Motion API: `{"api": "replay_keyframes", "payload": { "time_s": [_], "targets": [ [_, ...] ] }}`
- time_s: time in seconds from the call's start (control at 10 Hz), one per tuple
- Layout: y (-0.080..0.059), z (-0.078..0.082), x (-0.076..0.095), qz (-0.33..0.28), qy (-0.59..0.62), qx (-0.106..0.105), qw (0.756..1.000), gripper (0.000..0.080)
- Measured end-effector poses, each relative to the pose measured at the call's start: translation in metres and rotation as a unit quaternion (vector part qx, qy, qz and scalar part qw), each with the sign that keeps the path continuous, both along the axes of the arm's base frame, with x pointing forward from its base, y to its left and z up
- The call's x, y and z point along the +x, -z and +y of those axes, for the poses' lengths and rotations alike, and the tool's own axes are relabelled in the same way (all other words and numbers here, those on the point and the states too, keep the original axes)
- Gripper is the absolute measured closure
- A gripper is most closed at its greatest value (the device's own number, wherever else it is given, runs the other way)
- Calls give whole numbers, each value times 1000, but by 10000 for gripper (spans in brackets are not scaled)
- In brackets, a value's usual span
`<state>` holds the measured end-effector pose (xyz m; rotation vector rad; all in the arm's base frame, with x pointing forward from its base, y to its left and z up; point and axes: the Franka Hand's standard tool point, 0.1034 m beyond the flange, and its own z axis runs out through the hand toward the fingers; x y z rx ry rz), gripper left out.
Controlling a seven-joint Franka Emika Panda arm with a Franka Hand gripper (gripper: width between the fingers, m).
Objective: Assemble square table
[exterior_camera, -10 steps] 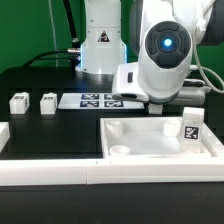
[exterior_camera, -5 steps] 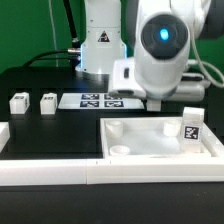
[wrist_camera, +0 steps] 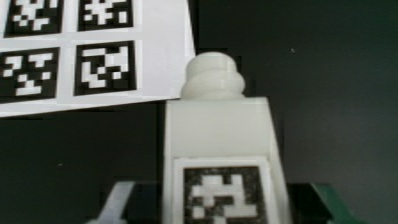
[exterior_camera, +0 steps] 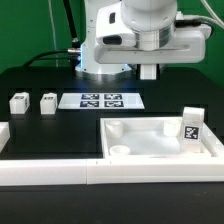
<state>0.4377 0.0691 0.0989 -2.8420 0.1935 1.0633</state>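
The white square table top [exterior_camera: 150,150] lies rim up at the exterior view's front right. One tagged leg block [exterior_camera: 190,125] stands upright in its right corner. Two more leg blocks [exterior_camera: 18,102] [exterior_camera: 48,102] lie on the black table at the left. My gripper [exterior_camera: 150,70] hangs high above the table behind the top. In the wrist view the gripper [wrist_camera: 222,205] is shut on a fourth white leg [wrist_camera: 221,130]. The leg's tag faces the camera and its rounded tip points away, and the fingers [wrist_camera: 121,200] show at its sides.
The marker board [exterior_camera: 101,100] lies flat behind the top; it also shows in the wrist view [wrist_camera: 80,50]. Long white border rails [exterior_camera: 100,172] run along the front edge. The robot base [exterior_camera: 100,45] stands at the back.
The arm has risen from low over the table behind the top to well above it. The wrist has turned, so the marker board and the table behind the top now show.
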Motion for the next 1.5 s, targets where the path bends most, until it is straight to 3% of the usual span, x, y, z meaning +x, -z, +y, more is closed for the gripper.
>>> {"api": "replay_keyframes", "payload": {
  "time_s": [0.1,0.4,0.5,0.6,0.7,0.8,1.2,1.3,1.4,1.5],
  "targets": [
    [6,1,6,-31,0,-4,1000,514],
    [3,1,19,-161,6,-14,987,514],
    [-15,-6,32,-180,1,-12,984,514],
    [-37,-18,69,-239,-1,-9,971,514],
    [-54,-32,91,-292,-6,-10,956,514],
    [-69,-43,98,-317,-15,-17,948,514],
    [-65,-49,110,-471,-15,-49,881,514],
    [-42,-56,105,-504,-33,-66,861,514],
    [-32,-63,115,-512,-47,-73,855,514],
    [-39,-71,139,-553,-55,-86,827,514]
  ]
}}
